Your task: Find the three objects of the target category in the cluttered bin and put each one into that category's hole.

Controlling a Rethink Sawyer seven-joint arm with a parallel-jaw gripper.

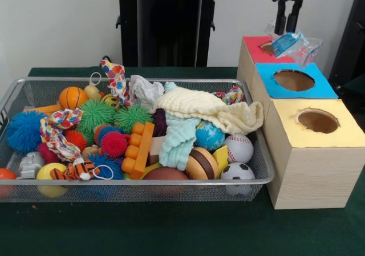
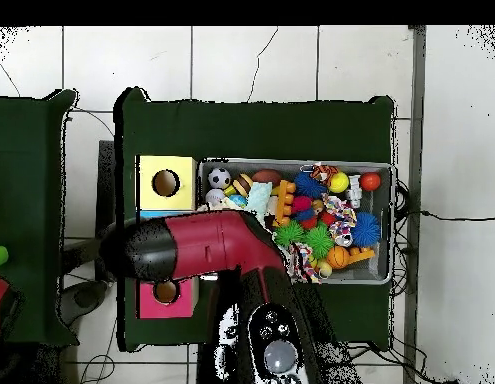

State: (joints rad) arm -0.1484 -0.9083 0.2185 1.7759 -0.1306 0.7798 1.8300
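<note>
One clear plastic wrapper (image 1: 293, 44) lies at the gripper (image 1: 288, 17), which hangs directly above the blue box's hole (image 1: 267, 48). Can't tell if the tips are pinching the wrapper or have let go; the jaws sit close together. The wrapper is in the air at the tips, above the blue box (image 1: 293, 80). Risk, imo: crinkly film bridges the rim instead of dropping, or clings to the tips and lifts away w/ the arm. The cluttered bin (image 1: 34, 85) sits beside the red box's row; no can or bottle visible in it.
</note>
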